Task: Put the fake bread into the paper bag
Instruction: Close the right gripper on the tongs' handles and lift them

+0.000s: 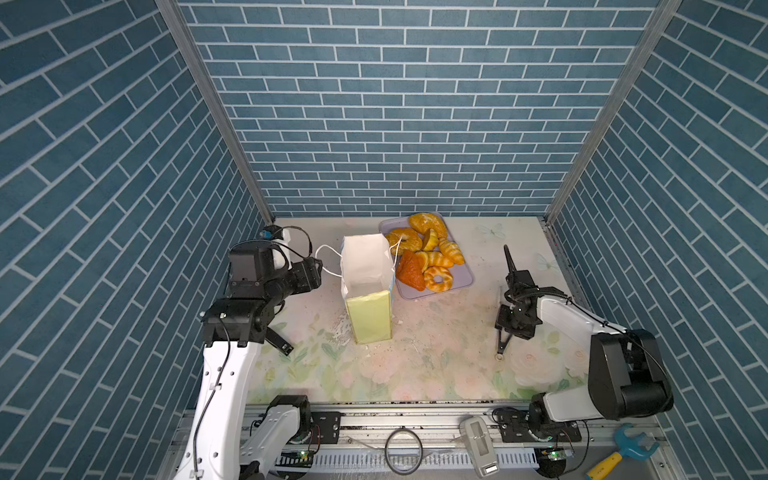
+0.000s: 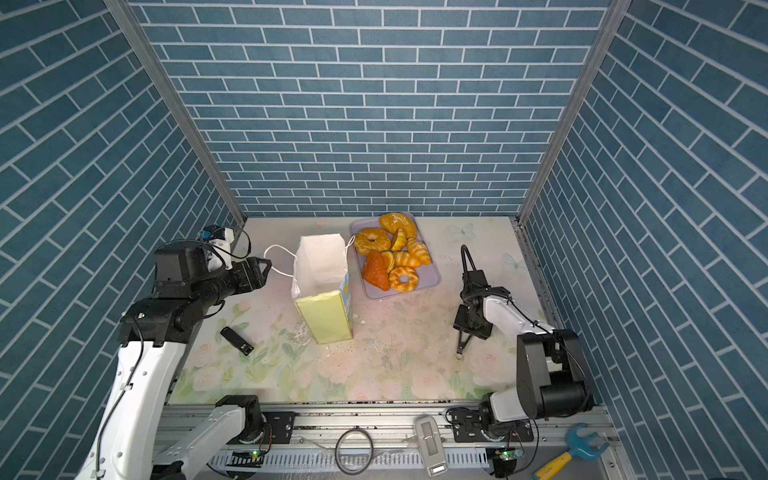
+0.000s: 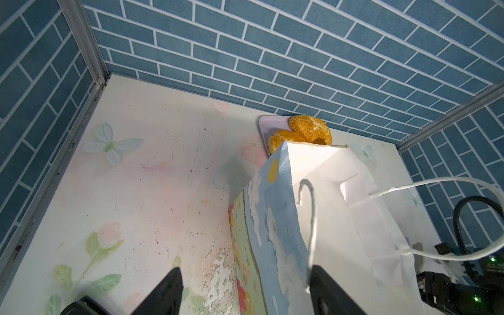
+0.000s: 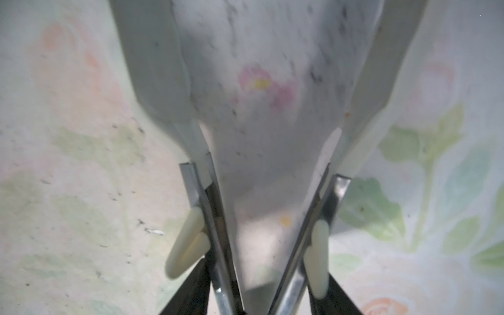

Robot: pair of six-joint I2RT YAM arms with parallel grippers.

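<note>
Top views: floral tabletop, blue-brick walls.

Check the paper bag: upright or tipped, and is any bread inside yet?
Upright and open-mouthed. The paper bag shows only white interior in both top views; the fake bread still lies on the tray.

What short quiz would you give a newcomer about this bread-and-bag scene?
1. True or false: the paper bag lies flat on its side.
2. Where is the fake bread? A: inside the bag. B: on the lavender tray. C: held in a hand.
3. Fill in: the ____ hand is open beside the bag's white cord handle.

Key: 1 false, it stands upright and open. 2 B. 3 left.
</note>
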